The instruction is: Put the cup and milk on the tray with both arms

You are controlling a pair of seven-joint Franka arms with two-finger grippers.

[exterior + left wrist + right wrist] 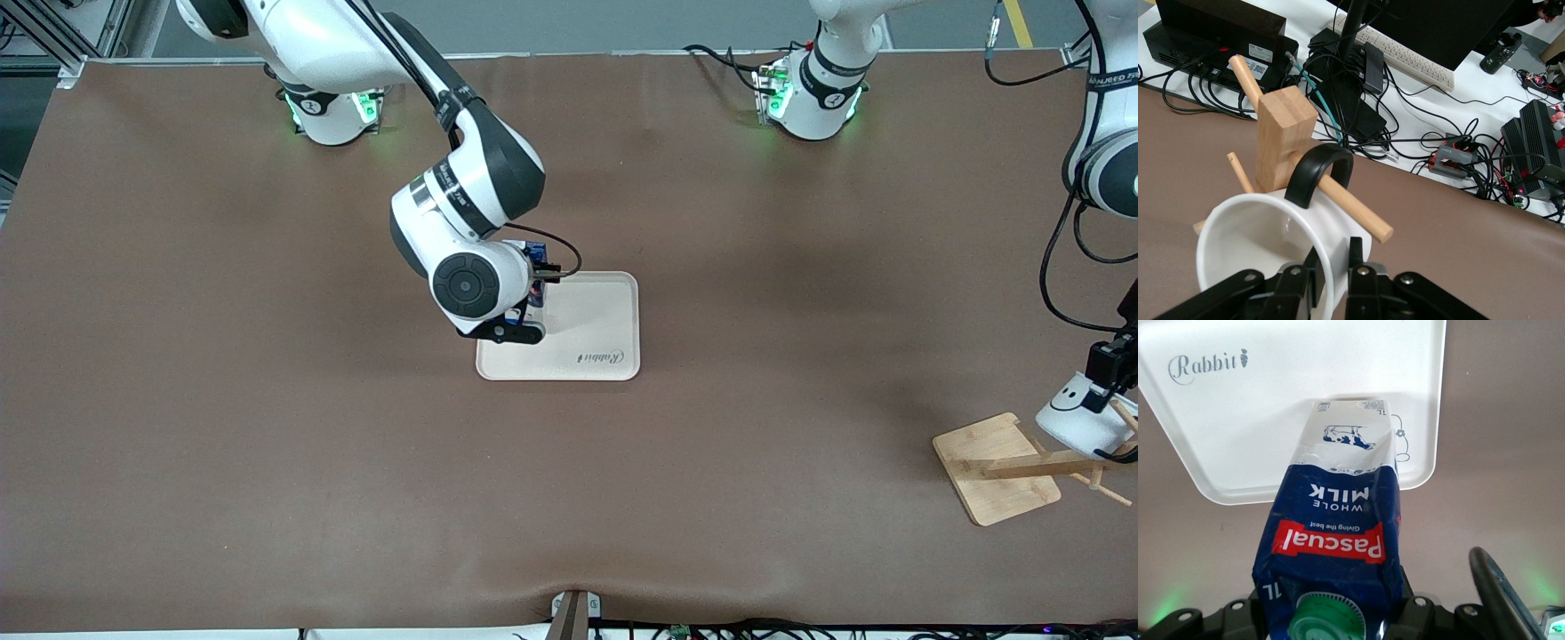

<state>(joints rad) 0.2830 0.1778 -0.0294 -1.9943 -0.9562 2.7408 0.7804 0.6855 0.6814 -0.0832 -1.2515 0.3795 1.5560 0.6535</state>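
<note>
Over the tray (597,313), at its edge toward the right arm's end of the surface (267,400), the right tool (532,313) holds the milk (1335,540) with its fingers closed on the upper part of the carton, near the green cap (1327,618). The right wrist view shows the carton's long axis running straight from the tool toward the tray, so the carton stands close to upright, base downward. Whether the base touches the tray cannot be determined from these views; the whitish lower part lies within the tray outline, near the line drawing (1400,440). The coming move for this arm therefore depends on 1 relation: the carton base sits directly over tray area, so a short vertical descent, if any remains, followed by a release should seat it.

At the left arm's end of the surface, the left tool (1335,267) straddles the cup's rim, not yet closed on it, 1 finger inside and 1 outside the wall. The cup's dark handle (1319,170) is hooked over a peg (1351,210) of the wooden rack (1285,133), and the cup is tilted with its mouth toward the wrist camera. The rack base (991,471) stands well apart from the tray. In judgement, the cup must slide off along the peg axis before any travel toward the tray; the free tray area lies toward the left arm's side of the milk.
</note>
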